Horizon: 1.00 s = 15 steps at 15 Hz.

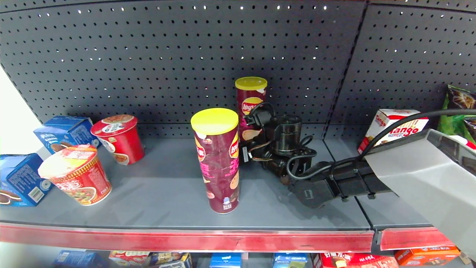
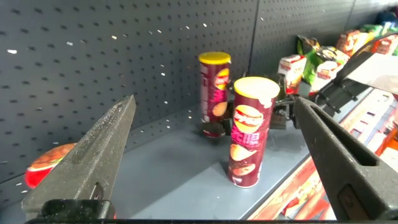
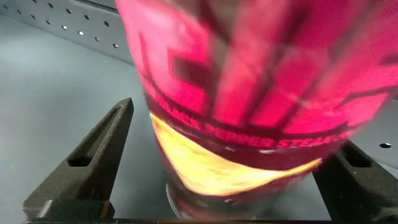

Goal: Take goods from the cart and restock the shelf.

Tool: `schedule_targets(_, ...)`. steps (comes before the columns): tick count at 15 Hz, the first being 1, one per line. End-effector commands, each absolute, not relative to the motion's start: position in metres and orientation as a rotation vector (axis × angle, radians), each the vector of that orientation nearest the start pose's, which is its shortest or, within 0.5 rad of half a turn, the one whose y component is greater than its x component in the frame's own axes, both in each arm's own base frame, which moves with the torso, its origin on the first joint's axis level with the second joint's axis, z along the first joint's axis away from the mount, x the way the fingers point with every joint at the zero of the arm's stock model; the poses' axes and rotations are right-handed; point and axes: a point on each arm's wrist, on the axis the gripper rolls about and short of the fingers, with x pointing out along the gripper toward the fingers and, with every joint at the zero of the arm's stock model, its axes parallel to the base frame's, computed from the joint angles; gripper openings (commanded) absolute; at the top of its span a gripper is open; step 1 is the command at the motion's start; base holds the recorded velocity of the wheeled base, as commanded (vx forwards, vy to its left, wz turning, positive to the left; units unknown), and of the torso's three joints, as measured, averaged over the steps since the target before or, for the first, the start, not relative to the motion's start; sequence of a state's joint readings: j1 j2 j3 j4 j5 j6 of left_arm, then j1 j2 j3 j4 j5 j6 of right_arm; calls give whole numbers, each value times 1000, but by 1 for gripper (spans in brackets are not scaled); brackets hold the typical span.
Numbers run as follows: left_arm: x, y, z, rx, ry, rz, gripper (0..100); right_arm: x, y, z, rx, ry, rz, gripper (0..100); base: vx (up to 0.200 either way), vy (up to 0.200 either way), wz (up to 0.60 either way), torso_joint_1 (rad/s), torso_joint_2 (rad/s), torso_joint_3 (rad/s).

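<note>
Head view: r. hand (image 3: 236,124) spread round rear glossy, yellow-lidded cylindrical can (image 1: 250,98); l. hand (image 2: 214,102) spread wide, empty.

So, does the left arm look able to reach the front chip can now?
Probably yes. The left gripper is open and faces the front chip can across bare shelf, with nothing between. The right gripper is farther back, at the rear can.

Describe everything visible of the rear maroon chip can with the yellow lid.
The rear maroon chip can is a tall cylinder, seemingly cardboard, with a yellow plastic-looking lid and printed chip pictures. It stands upright at the back of the grey shelf, near the perforated dark back panel, behind a matching front can. The open right gripper flanks its lower body; one finger shows a clear gap.
</note>
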<state>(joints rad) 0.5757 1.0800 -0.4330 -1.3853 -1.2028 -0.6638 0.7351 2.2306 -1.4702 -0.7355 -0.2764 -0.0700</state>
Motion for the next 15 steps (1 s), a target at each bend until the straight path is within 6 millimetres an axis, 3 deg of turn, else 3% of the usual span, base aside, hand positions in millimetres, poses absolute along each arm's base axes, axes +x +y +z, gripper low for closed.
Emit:
schedule_targets(1,103,42,279,-51,-247,-707,100,342,302,187,-63,-28,461,100,0,0,0,0,0,0)
schedule_targets(8,103,42,276,-59,-241,-708,100,328,284,219,-51,-46,444,100,0,0,0,0,0,0)
schedule_targets(15,103,42,270,-80,-225,-705,100,290,245,235,-52,-22,420,100,0,0,0,0,0,0)
